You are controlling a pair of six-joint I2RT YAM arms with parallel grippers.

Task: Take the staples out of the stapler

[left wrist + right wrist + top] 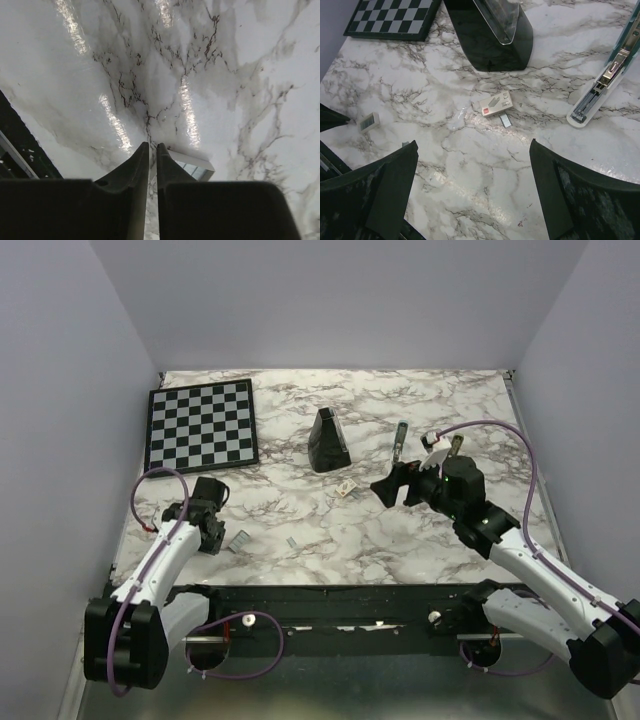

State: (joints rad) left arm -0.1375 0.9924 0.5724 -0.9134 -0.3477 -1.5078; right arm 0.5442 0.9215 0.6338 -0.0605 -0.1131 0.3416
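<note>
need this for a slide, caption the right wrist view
Open right gripper hovering over the marble table, a loose strip of staples beside a small box, stapler at the frame's right edge.

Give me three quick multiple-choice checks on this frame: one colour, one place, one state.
1. The wedge is:
A red
B black
C yellow

2. The staples lie:
A on top of the wedge
B standing on end
C flat, just beside the small box

3. The right end effector is:
A open, holding nothing
B shut on the staples
C shut and empty

Answers:
1 B: the wedge is dark all over in the top and right wrist views.
2 C: the right wrist view shows the strip lying by the box's corner.
3 A: its fingers stand wide apart with nothing gripped.
</note>
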